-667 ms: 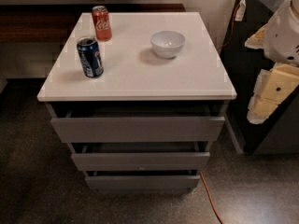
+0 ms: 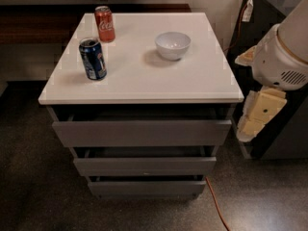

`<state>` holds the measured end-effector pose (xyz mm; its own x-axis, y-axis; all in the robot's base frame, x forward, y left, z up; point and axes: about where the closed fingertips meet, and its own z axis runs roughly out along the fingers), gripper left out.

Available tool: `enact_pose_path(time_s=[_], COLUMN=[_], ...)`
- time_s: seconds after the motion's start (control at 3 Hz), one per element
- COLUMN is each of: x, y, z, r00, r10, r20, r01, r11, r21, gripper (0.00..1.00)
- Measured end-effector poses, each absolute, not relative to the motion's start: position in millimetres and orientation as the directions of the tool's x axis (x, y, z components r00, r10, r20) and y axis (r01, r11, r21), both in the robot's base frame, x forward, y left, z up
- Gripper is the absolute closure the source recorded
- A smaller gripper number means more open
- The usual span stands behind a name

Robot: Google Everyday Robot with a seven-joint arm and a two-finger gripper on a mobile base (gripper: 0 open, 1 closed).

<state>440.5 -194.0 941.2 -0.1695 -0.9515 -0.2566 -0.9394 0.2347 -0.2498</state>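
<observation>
- The white bowl (image 2: pixel 173 44) stands upright on the white worktop (image 2: pixel 144 88), right of centre and towards the back. Of the loose things there, it is the one nearest the pincer.
- The bowl looks small, light and rigid. Its smooth, glossy wall would likely be slippery, and it may chip if knocked, though I cannot tell ceramic from plastic.
- The best hold is probably across the rim, one side inside and one outside. The round body offers no flat face, and the bowl appears empty.
- The pincer (image 2: pixel 257 117) hangs off the right edge of the worktop, above the level of its surface. It is well apart from the bowl.
- The pincer is open. Nothing shows in its hold, and it seems to touch nothing.
- The pincer's white arm housing (image 2: pixel 281 61) fills the frame's right side.
- A blue can (image 2: pixel 93 58) stands near the front left of the worktop and a red can (image 2: pixel 104 24) at the back left. Both are upright and apart from the bowl.
</observation>
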Motion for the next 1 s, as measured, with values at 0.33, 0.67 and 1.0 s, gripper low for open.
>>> enact_pose_path(time_s=[0.33, 0.67, 1.0], x=[441.0, 438.9, 441.0], y=[-179.8, -164.4, -143.7], z=[918.7, 897.7, 863.1], r00=[-0.121, -0.045, 0.049], r10=[-0.951, -0.962, -0.971], r20=[-0.284, -0.27, -0.234], r01=[-0.95, -0.953, -0.949], r11=[0.194, 0.123, 0.028], r21=[-0.243, -0.278, -0.313], gripper=[0.0, 0.0, 0.0])
